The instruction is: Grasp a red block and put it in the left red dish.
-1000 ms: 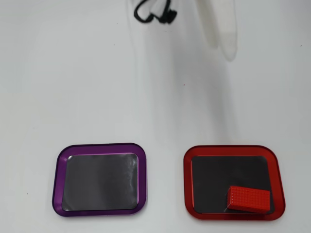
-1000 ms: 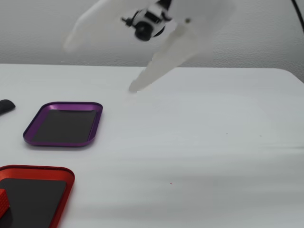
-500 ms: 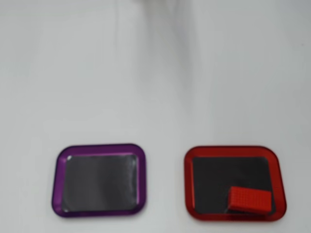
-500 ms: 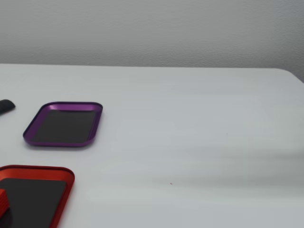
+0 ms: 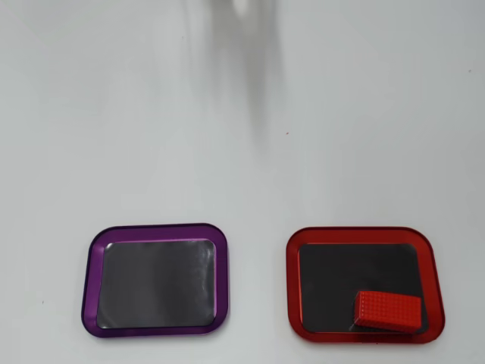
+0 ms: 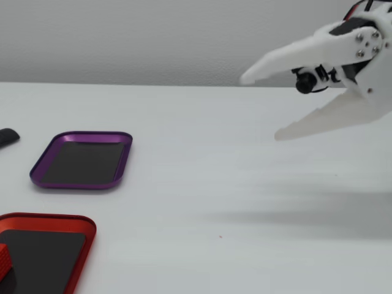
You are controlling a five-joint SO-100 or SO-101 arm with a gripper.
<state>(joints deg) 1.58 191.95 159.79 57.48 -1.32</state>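
**Q.** Fingers (image 6: 294,130) first: how do they stand?

**A.** Spread wide and holding nothing. In the fixed view the white gripper (image 6: 257,104) enters from the right edge, high above the tabletop (image 6: 245,184), its two jaws pointing left with clear air between them. The overhead view shows only the blurred fingertips and a grey shadow near its top edge (the rest of the arm is outside that frame).

**Q.** Where is the red block?

**A.** The red block (image 5: 388,311) lies flat on the dark floor of the red dish (image 5: 292,280), in the dish's near right corner as the overhead view shows it, close against the rim. The fixed view cuts off most of it at the lower left edge (image 6: 3,258).

**Q.** And the purple tray?

**A.** The purple tray (image 5: 91,280) sits beside the red dish along the near edge of the tabletop, well apart from it and empty.

**Q.** Why is the gripper held so?

**A.** Judged from the layout, the block is delivered; open, raised jaws well away from both trays suit a release completed, leaving the block undisturbed.
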